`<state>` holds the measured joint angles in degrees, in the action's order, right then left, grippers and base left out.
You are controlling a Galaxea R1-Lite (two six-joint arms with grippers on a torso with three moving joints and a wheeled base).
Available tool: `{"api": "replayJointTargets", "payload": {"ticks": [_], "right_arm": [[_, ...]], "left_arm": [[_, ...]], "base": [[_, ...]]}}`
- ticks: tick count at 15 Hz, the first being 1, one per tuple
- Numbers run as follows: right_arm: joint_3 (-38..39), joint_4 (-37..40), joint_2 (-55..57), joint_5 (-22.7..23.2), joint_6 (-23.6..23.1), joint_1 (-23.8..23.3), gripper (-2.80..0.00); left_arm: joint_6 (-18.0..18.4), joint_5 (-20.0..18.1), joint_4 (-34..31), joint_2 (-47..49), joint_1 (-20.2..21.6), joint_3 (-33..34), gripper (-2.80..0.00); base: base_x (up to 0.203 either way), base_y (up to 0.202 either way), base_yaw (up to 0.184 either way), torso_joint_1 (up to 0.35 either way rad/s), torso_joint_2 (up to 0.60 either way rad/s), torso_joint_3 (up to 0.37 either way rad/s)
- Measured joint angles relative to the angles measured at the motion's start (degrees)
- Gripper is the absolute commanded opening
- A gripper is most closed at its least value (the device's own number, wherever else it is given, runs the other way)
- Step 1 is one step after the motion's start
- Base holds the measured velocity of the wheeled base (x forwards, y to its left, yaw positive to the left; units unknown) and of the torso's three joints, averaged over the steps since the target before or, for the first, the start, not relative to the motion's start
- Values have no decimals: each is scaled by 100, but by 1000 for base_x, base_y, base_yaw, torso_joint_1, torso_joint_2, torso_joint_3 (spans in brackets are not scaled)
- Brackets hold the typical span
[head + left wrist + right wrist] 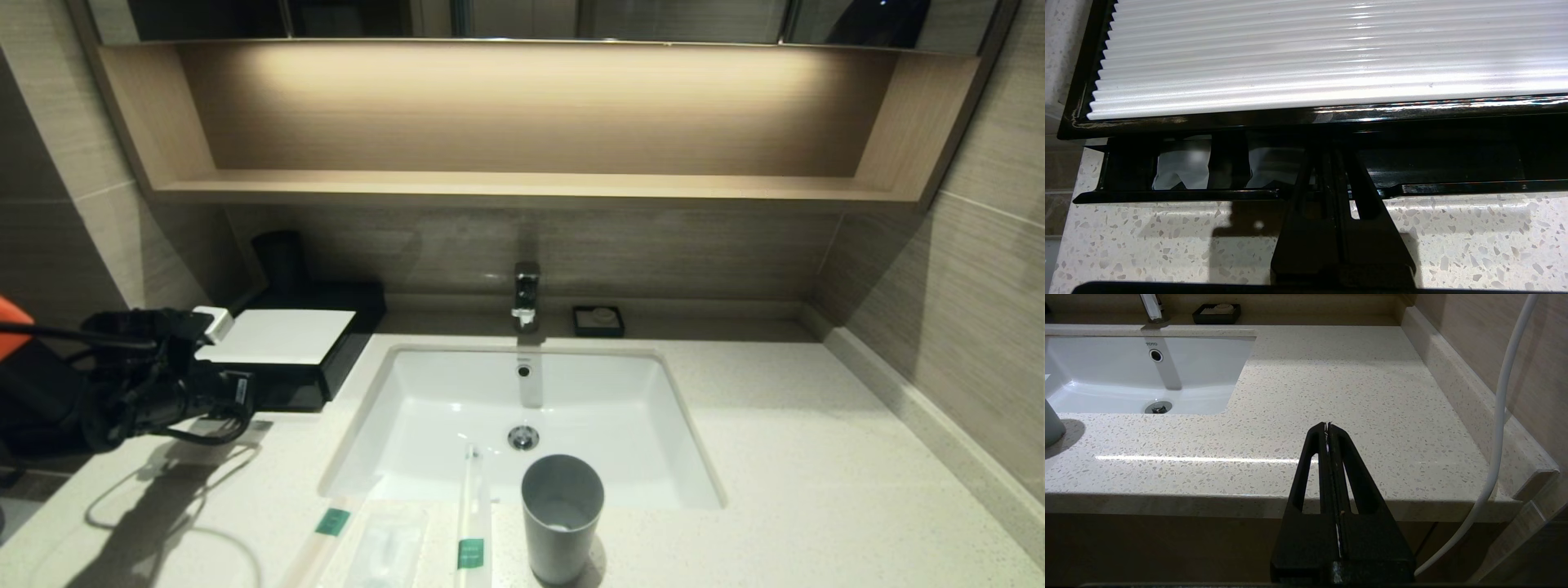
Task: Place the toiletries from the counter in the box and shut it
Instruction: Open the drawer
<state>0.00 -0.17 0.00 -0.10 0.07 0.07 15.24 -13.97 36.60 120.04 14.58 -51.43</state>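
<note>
Clenched left gripper (1331,163) noses into the low black white-topped box's (1306,61) drawer, apparently opening it. Next, fetch the cream paper-wrapped sticks (472,523) off the desk (816,457); the right gripper (1327,426) idles clenched.

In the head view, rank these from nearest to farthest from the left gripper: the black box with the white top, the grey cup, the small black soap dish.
1. The low black box with the white top: at the left gripper, on the counter's left.
2. The grey cup: front centre, before the sink.
3. The small black square soap dish: back, right of the tap.
</note>
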Motion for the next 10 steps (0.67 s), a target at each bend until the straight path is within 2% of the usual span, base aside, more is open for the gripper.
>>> {"api": "replayJointTargets", "payload": {"ticks": [10], "right_arm": [[0, 3, 0, 0, 2, 0, -280]], "left_arm": [[-6, 50, -126, 38, -15, -91, -280]], "base": [[0, 0, 0, 0, 0, 0]]}}
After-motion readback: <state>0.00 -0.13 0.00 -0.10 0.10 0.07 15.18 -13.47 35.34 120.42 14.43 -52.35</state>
